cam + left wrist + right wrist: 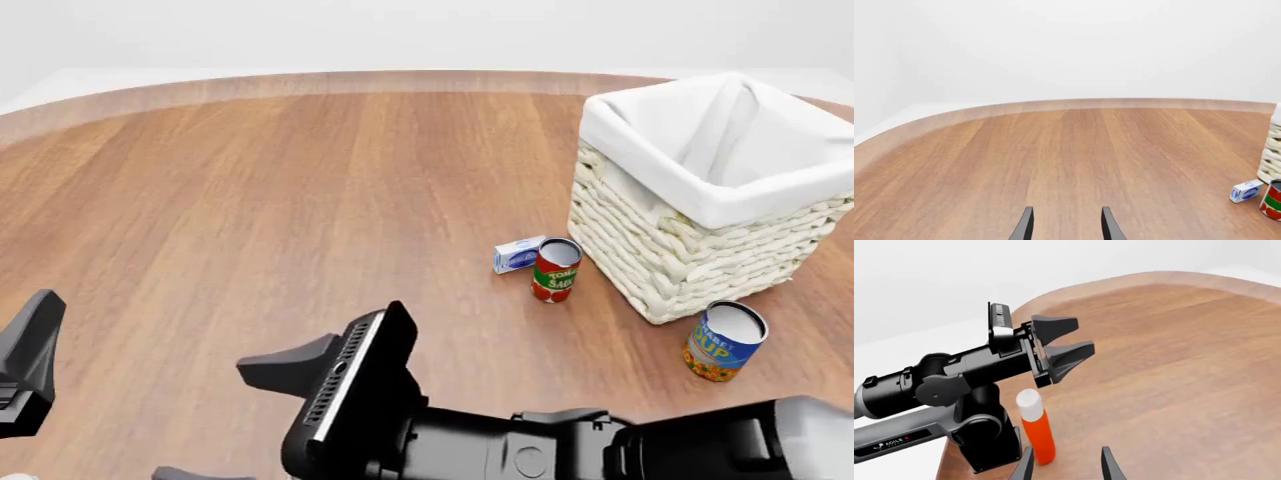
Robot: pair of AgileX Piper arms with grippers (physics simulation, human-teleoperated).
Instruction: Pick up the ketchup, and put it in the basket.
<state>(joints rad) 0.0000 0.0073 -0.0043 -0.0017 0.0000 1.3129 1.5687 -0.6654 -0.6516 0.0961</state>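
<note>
The ketchup [1037, 432], an orange-red bottle with a tall white cap, stands upright on the table in the right wrist view, close to the left arm's base. My right gripper [1067, 467] is open just short of it, and the bottle stands off one fingertip rather than between the two. In the front view the right arm hides the ketchup, and its gripper [220, 420] points left. My left gripper [1071, 341] hovers open and empty beyond the bottle. The basket [667, 250], cream wicker with a white liner, sits at the far right.
A red-and-green tomato sauce can [554, 270] and a small blue-and-white box [518, 254] stand by the basket's left side. A blue-and-orange can [723, 342] stands at its near corner. The table's curved far edge [400, 80] runs across the back.
</note>
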